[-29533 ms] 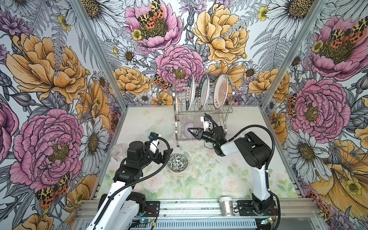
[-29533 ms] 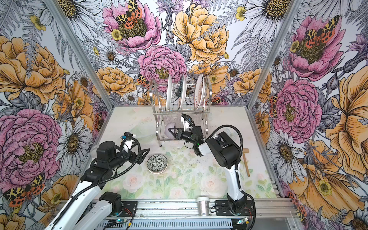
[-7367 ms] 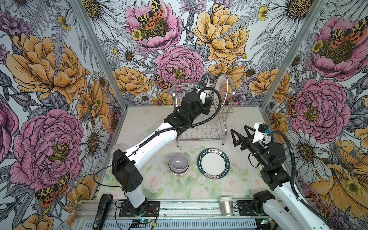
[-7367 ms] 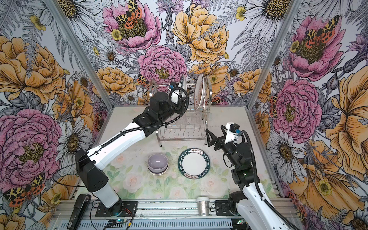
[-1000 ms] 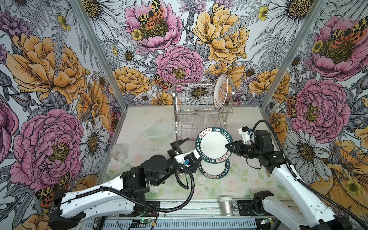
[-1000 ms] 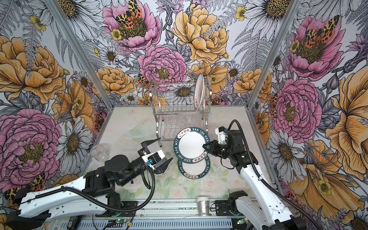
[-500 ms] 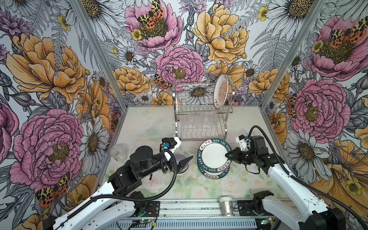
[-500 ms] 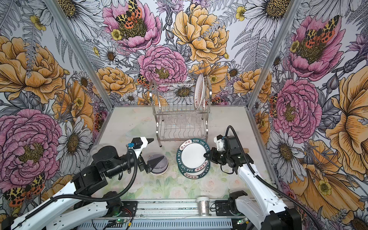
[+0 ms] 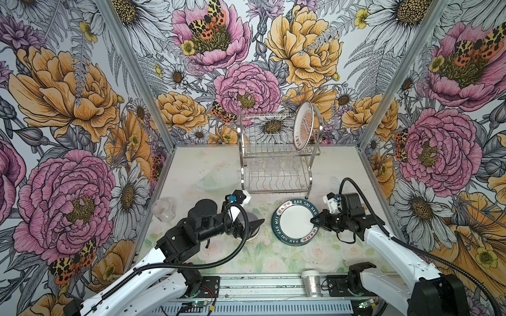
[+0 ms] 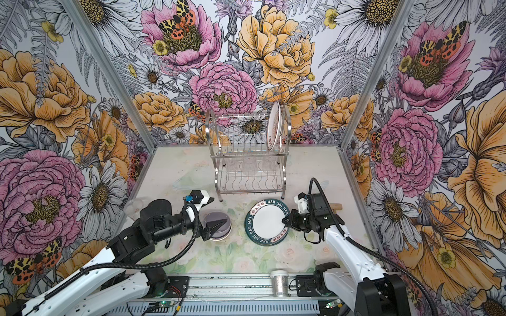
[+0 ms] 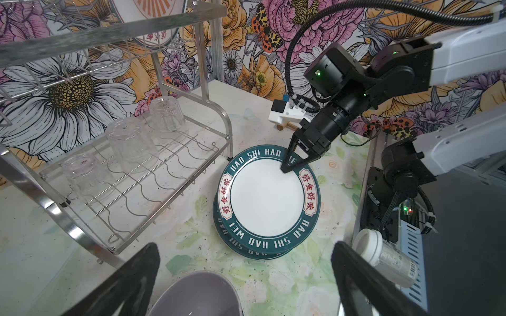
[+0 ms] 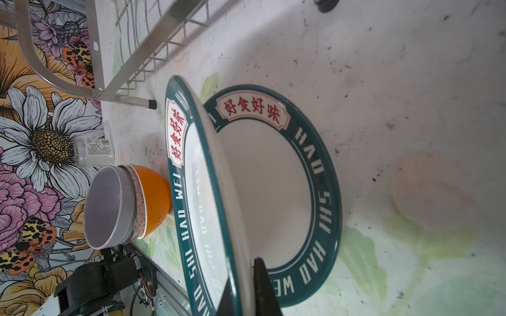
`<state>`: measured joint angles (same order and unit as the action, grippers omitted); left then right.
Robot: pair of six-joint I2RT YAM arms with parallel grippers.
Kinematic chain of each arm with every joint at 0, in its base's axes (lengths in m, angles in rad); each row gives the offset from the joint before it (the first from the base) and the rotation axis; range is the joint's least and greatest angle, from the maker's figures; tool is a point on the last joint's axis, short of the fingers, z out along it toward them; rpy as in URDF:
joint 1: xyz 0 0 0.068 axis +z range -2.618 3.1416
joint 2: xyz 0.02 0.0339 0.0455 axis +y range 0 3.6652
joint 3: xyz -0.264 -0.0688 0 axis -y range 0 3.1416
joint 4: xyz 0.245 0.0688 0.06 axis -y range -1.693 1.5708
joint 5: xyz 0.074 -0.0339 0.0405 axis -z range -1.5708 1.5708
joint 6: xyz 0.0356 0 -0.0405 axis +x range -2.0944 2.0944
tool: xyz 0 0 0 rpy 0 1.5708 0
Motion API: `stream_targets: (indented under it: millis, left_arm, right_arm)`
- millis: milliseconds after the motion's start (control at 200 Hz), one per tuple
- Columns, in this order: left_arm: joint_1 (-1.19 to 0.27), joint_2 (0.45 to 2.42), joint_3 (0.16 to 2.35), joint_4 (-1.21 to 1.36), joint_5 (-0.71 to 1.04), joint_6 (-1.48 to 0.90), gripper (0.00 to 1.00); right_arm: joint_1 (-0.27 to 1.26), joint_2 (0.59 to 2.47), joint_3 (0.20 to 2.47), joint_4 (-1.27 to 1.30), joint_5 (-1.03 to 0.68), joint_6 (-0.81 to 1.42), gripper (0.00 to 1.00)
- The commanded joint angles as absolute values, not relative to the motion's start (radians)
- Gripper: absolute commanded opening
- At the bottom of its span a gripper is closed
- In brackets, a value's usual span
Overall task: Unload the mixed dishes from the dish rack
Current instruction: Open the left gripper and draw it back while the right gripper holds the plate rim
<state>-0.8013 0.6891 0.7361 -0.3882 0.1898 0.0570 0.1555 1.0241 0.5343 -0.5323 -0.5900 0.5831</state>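
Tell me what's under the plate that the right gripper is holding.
A second green-rimmed plate, flat on the table. The held plate, pinched by the right gripper, tilts above it and covers most of it in both top views.

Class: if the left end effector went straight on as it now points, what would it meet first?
Probably the right arm or its gripper, ahead of the open left end effector; height is unclear, so it might first meet the upper green-rimmed plate.
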Motion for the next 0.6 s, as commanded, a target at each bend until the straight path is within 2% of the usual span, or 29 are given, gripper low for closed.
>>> stream_targets:
  millis: [0, 595]
  left_arm:
    - [-0.788, 0.689, 0.726, -0.382, 0.216, 0.044, 0.99]
    - [-0.784, 0.703, 0.729, -0.382, 0.216, 0.045, 0.99]
  right_arm:
    - [0.145, 1.043, 0.534, -0.437, -0.635, 0.567, 0.0]
    - [0.121, 1.12, 0.506, -0.391, -0.676, 0.538, 0.0]
